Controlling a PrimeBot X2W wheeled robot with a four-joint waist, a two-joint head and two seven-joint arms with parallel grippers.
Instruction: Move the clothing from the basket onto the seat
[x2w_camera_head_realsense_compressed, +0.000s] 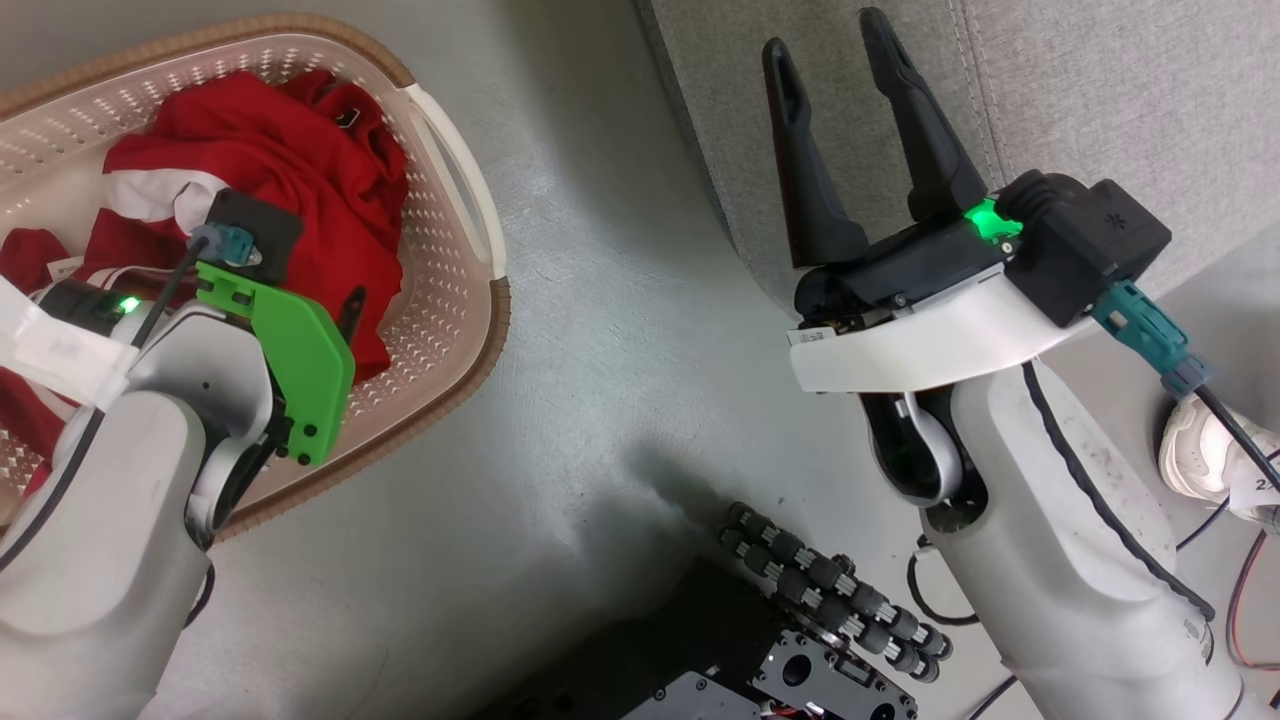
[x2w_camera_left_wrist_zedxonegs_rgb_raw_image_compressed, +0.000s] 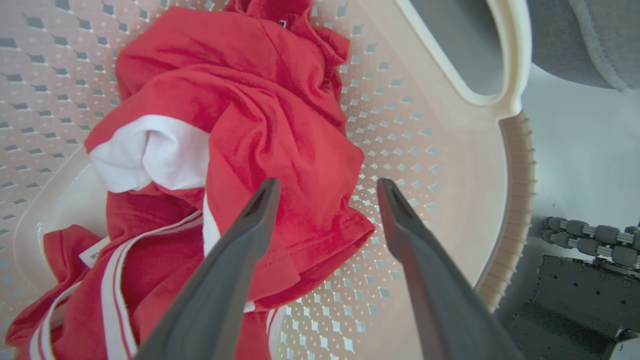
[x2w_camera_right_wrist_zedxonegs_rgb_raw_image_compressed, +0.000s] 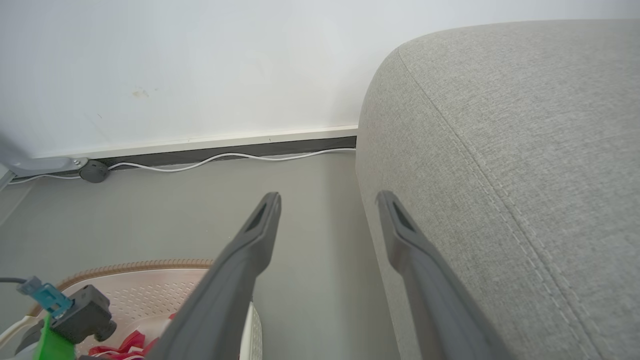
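The cream perforated basket (x2w_camera_head_realsense_compressed: 470, 300) with its brown rim sits on the floor at the upper left. In it lie a crumpled plain red garment (x2w_camera_left_wrist_zedxonegs_rgb_raw_image_compressed: 260, 115) and, beneath it, a red garment with white panels and thin white stripes (x2w_camera_left_wrist_zedxonegs_rgb_raw_image_compressed: 120, 270). My left gripper (x2w_camera_left_wrist_zedxonegs_rgb_raw_image_compressed: 328, 185) hangs open just above the plain red garment's lower fold, one finger over the cloth, the other over bare basket wall. It holds nothing. My right gripper (x2w_camera_head_realsense_compressed: 825, 35) stands open and empty in front of the light-grey sofa (x2w_camera_head_realsense_compressed: 1100, 100), beside its rounded front corner (x2w_camera_right_wrist_zedxonegs_rgb_raw_image_compressed: 500, 150).
A strip of grey floor (x2w_camera_head_realsense_compressed: 600, 300) separates basket and sofa. My dark base with its rollers (x2w_camera_head_realsense_compressed: 830, 590) is at the bottom centre. A white shoe-like object (x2w_camera_head_realsense_compressed: 1200, 450) and cables lie at the right. A white cable (x2w_camera_right_wrist_zedxonegs_rgb_raw_image_compressed: 225, 157) runs along the wall's baseboard.
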